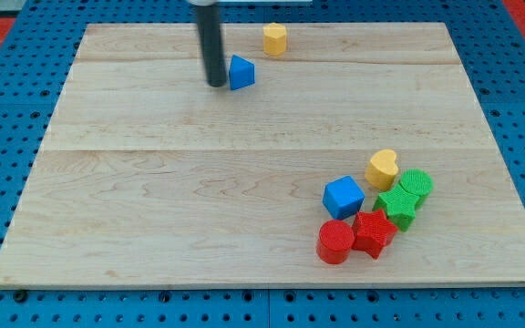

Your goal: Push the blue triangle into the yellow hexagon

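The blue triangle (241,72) lies on the wooden board near the view's top, left of centre. The yellow hexagon (274,38) sits up and to the right of it, close to the board's top edge, with a small gap between them. My tip (217,85) stands just left of the blue triangle, touching or nearly touching its left side. The dark rod rises from there out of the view's top.
A cluster sits at the view's lower right: a yellow heart (382,168), a blue cube (343,197), a green cylinder (416,184), a green star (396,207), a red star (373,232) and a red cylinder (335,241). The board (153,200) lies on a blue pegboard.
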